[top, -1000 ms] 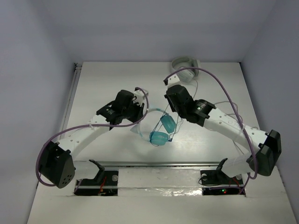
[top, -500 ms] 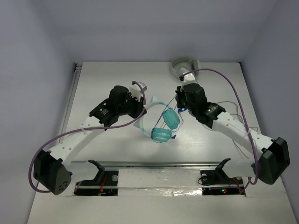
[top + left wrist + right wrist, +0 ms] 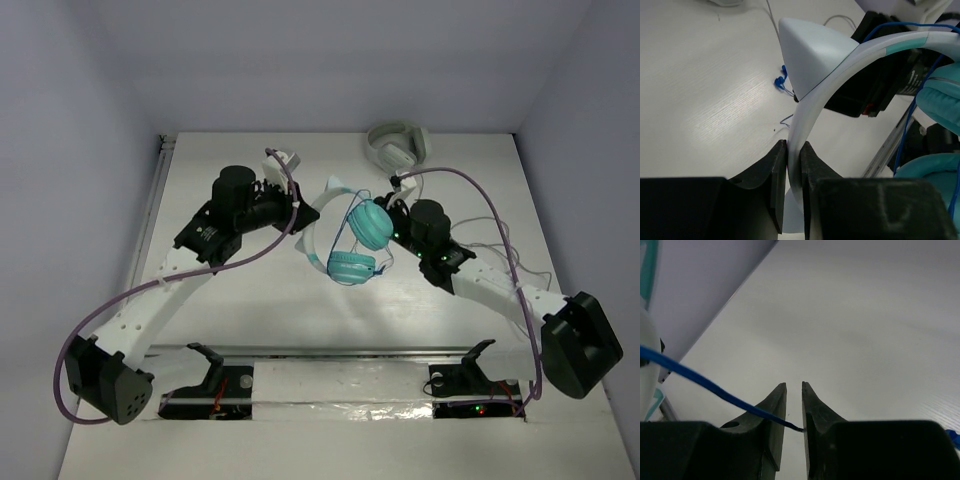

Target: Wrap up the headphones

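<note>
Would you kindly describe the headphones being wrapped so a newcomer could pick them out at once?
Look at the middle of the white table. The headphones are there, pale headband pinched in the left tool. Teal ear cups and a thin blue cable set them apart from the grey-white pair at the far edge.

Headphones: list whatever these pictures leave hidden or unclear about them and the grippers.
- Left wrist: the frame's right edge cuts off the teal ear cups, beyond the headband that the left gripper clamps.
- Right wrist: the fingers hide whether the right gripper pinches the blue cable.
- Top: the cable is too thin to trace its wraps.
</note>
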You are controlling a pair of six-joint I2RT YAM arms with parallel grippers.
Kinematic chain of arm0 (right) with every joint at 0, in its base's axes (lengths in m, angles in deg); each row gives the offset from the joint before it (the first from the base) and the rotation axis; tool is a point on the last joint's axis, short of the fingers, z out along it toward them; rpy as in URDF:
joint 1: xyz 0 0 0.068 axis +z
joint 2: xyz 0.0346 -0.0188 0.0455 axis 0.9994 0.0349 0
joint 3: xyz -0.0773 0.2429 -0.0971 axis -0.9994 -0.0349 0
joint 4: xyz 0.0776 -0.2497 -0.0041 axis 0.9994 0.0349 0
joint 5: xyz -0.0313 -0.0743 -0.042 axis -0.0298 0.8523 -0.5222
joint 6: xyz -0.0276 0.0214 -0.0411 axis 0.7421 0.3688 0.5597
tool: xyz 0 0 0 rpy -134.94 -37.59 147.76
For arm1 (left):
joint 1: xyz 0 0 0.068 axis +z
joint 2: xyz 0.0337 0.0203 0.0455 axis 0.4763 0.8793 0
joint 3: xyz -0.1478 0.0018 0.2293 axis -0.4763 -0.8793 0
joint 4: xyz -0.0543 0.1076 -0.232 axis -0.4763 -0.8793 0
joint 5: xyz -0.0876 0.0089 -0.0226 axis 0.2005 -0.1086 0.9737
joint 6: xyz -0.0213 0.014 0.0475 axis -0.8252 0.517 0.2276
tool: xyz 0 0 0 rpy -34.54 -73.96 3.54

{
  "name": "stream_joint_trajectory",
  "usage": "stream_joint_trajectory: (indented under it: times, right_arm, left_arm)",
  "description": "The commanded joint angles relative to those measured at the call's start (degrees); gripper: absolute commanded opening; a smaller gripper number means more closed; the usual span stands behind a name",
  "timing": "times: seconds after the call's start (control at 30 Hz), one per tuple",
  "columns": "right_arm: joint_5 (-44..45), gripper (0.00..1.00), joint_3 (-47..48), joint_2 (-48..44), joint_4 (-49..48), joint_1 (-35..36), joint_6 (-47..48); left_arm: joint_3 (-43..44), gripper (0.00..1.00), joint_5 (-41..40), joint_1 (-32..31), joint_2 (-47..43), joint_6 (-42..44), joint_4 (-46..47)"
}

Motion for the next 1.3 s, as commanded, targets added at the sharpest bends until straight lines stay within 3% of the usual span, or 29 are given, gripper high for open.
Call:
stream_joint_trajectory:
  times: [0.0,0.03,0.3,0.87,1.1,1.27]
  right_arm:
    - [-6.24,0.25,-2.75,0.54,-14.9,-0.37,-3.41]
    - [-6.86,0.3,-3.37,1.07,-15.97,-0.37,-3.68]
    - [-5.64,0.35,-6.19,7.93,-21.43,-0.37,-4.3]
    - [-8.09,0.42,-6.19,20.23,-25.82,-0.37,-4.3]
    - [-13.27,0.42,-7.6,20.07,-26.87,-0.37,-7.71]
    - [-12.31,0.44,-10.15,18.92,-26.97,-0.37,-8.08]
  left_arm:
    - [4.23,0.0,1.8,1.26,-3.41,-4.96,6.86]
    - [4.32,0.0,2.32,1.95,-3.5,-6.19,7.9]
    - [7.39,0.0,1.62,6.43,-2.98,-9.97,9.23]
    - [17.05,0.0,-0.13,9.43,-1.13,-14.37,8.09]
    - [21.63,0.0,-2.42,10.05,-0.78,-14.9,6.51]
    - [21.63,0.0,-3.64,10.05,-1.57,-14.9,6.77]
